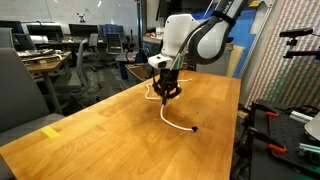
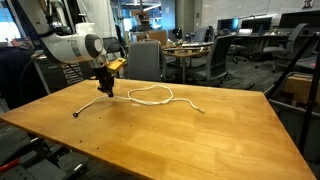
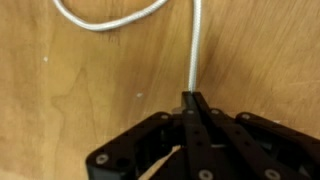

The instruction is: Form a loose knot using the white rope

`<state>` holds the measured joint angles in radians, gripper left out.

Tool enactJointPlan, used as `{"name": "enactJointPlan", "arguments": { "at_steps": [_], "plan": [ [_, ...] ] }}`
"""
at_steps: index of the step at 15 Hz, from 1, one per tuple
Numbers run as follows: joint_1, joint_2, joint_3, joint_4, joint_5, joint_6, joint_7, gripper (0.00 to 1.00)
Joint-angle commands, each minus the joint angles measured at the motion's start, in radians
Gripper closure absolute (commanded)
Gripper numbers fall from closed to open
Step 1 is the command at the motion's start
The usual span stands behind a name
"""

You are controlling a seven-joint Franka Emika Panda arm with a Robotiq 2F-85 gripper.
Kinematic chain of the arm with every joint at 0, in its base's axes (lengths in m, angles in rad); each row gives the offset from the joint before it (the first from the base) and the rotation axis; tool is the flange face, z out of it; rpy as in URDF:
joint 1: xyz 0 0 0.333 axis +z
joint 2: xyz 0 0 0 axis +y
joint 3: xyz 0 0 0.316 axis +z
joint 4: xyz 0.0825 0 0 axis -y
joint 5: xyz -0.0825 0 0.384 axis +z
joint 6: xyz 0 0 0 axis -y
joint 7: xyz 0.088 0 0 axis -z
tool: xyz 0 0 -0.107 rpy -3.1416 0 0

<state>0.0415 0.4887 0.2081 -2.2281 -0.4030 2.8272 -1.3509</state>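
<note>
Gripper (image 3: 190,103) is pinching the rope (image 3: 195,50): in the wrist view the jaws are standing together with no gap, and the cord is coming straight out from between the tips and running away across the table (image 2: 200,150). In both exterior views the gripper is sitting low, at or just above the wood; contact with the surface cannot be told. The grip is lying near one end of the rope. In an exterior view a short tail is running from the gripper down to a dark tip (image 2: 75,115) at the near left. The long remainder is going off to the right, where it is lying in a flat, open loop (image 2: 150,103) just beside the gripper and then trailing out to the other tip (image 2: 203,110) at the far right. The whole rope is resting on the table, the loop close to one edge. Judgement on progress: the grasp is made and a loop is already lying ready, but no knot is showing. Whether the strands of the loop are crossing is too small to tell, and no end is passing through it. What is left, as I am reading it: carrying the held end over and through the loop, then drawing it only gently so that the knot is closing loose.
</note>
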Motion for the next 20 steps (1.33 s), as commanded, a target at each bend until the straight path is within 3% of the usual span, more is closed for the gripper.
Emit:
{"name": "enactJointPlan", "arguments": {
  "at_steps": [1, 4, 12, 16, 17, 18, 20],
  "plan": [
    [-0.001, -0.107, 0.035, -0.014, 0.014, -0.001, -0.051, 0.99],
    [0.006, -0.205, 0.092, -0.036, 0.033, 0.065, -0.075, 0.98],
    [-0.013, -0.382, 0.378, -0.111, 0.107, 0.309, -0.139, 0.99],
    [-0.031, -0.34, 0.402, -0.102, 0.088, 0.311, -0.156, 0.97],
    [-0.041, -0.326, 0.397, -0.106, 0.088, 0.289, -0.168, 0.71],
    [-0.052, -0.32, 0.383, -0.116, 0.079, 0.264, -0.177, 0.7],
    [-0.09, -0.311, 0.356, -0.132, 0.083, 0.158, -0.194, 0.56]
  ]
}}
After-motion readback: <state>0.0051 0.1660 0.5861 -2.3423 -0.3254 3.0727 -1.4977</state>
